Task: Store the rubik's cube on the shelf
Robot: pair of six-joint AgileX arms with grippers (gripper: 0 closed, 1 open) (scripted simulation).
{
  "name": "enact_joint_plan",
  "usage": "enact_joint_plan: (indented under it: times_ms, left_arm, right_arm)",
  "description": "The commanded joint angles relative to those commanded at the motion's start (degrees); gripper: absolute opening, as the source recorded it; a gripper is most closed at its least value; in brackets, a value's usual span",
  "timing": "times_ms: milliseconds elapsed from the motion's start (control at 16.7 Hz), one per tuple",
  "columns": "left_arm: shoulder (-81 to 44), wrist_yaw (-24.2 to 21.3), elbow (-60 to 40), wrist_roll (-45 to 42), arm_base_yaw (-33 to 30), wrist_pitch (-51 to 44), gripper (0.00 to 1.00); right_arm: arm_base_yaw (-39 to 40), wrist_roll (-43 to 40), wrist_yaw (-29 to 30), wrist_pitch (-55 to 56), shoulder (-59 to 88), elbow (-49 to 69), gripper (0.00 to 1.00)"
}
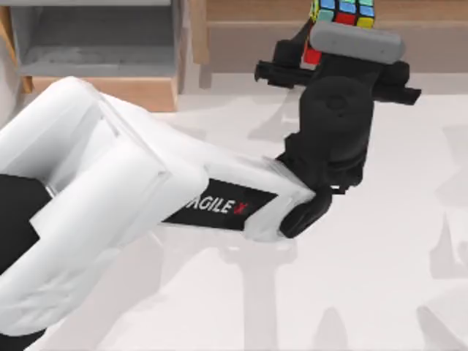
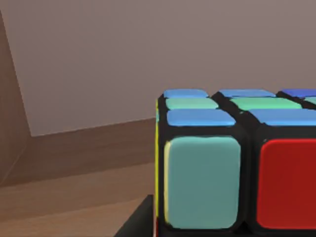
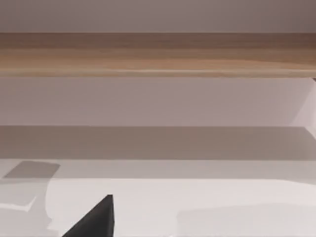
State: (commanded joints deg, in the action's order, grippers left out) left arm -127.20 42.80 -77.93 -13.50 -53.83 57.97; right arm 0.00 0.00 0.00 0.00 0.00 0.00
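Left gripper (image 1: pixel 338 33) pinches the multicoloured stickered rubik's cube (image 1: pixel 344 11) over the long light-brown wooden shelf (image 1: pixel 424 11); releasing early could tumble it off the edge.

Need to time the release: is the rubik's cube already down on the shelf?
Cannot tell. The rubik's cube sits at the left end effector, over the shelf. The left wrist view shows board beneath, not contact.

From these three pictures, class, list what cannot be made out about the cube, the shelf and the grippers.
- Top view: the rubik's cube is cut by the upper edge and half hidden under the left gripper.
- Left wrist view: whether the cube rests on the shelf.
- Right wrist view: the right gripper's state; a dark tip alone shows.
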Motion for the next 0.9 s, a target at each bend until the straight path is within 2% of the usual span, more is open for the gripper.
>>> enact_joint_plan:
  times_ms: [180, 360, 900]
  left_arm:
    - [-5.2, 1.3, -3.7, 0.1, 1.6, 8.1, 0.00]
    - [-9.3, 2.3, -5.9, 0.3, 3.7, 12.0, 0.00]
    - [-10.4, 2.3, -6.9, 0.3, 4.2, 12.1, 0.00]
  right_arm:
    - [0.0, 0.0, 0.0, 0.0, 0.0, 0.0, 1.00]
    - [0.0, 0.0, 0.0, 0.0, 0.0, 0.0, 1.00]
    - [0.0, 0.0, 0.0, 0.0, 0.0, 0.0, 1.00]
